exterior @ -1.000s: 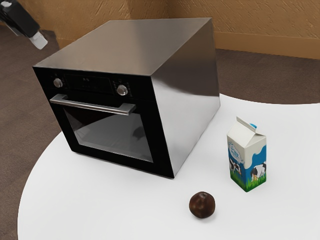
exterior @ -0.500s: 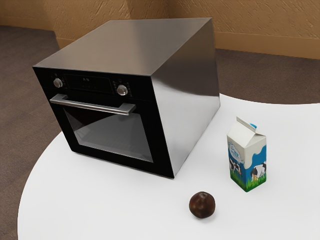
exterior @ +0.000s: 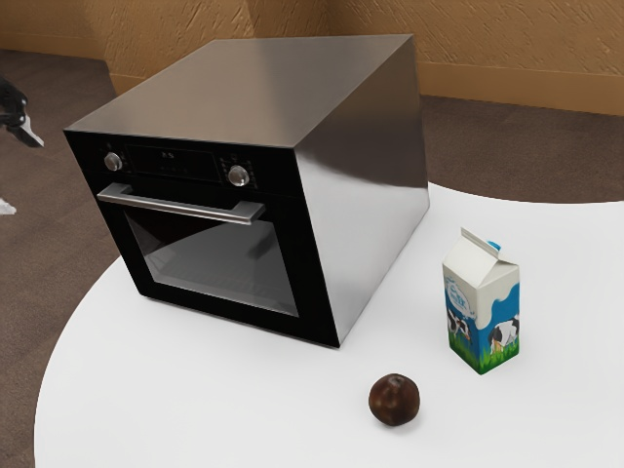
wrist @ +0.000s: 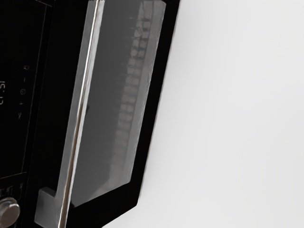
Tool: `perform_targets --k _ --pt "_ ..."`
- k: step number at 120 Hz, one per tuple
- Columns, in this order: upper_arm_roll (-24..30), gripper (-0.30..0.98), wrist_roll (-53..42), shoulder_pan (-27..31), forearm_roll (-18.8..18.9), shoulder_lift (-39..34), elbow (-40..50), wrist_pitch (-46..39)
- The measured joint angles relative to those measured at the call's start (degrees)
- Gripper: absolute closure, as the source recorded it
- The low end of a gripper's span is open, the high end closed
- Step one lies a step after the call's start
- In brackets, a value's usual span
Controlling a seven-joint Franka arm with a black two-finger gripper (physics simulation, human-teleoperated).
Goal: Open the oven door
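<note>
Oven door (exterior: 214, 255) is shut, on the front of the boxy steel oven (exterior: 361, 185), which sits on the table toward the exterior view's left. Near to far, then: closest is a dark brown round thing (exterior: 395, 400), could be fruit, honestly can't tell. Just past it is the milk carton (exterior: 483, 302), standing upright, with its far sides hidden and a bit of blue cap peeking out behind the folded top. The claw (exterior: 27, 178) is at the exterior view's left edge, mostly cut off, but two fingers (exterior: 32, 133) poke in well apart, so it's open, and it's clear of the handle (exterior: 180, 205). Wrist view has that handle slanting over the glass (wrist: 111, 95), running out of frame, plus a knob (wrist: 8, 212) that's partly cropped and a display (wrist: 2, 92) I can't read properly. Stuff behind the glass is murky gray with a pale blotchy pattern, no idea what that is. Oven's back and far side are hidden too.

Table (exterior: 244, 409) is plain white with a curved edge, near part cut off by the frame. Beyond it there's dark brown floor (exterior: 507, 146), then a rough tan wall (exterior: 507, 39) with a smoother strip (exterior: 526, 90) along the bottom, partly blocked by the oven.
</note>
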State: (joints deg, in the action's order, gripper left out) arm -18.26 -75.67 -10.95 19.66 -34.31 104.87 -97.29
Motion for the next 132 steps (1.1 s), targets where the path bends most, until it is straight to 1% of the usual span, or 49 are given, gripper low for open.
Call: perform_targets --k 4,12,30,39,47,55,83,98,132 --pt "-1.51 0.02 -0.75 -1.25 -0.36 0.57 0.96 -1.07" --pt "-4.86 0.02 -2.17 -6.04 -0.87 0.48 2.23 -2.62" --pt "-7.00 0.02 -5.00 -11.07 -1.45 0.24 3.37 -4.04" --pt "-10.95 0.02 -6.19 -16.07 -1.54 0.77 3.54 -4.77" --pt "-13.79 0.02 -7.11 -17.98 -1.58 1.43 3.66 -5.23" --pt "-15.72 0.02 -7.94 -18.79 -1.59 2.13 3.96 -5.86" --pt "-19.85 0.02 -10.14 -19.87 -1.70 6.89 3.75 -10.53" --pt "-21.57 0.02 -10.95 -20.15 -1.78 7.95 3.35 -12.69" --pt "-22.44 0.02 -12.26 -20.08 -3.08 12.48 2.97 -17.76"
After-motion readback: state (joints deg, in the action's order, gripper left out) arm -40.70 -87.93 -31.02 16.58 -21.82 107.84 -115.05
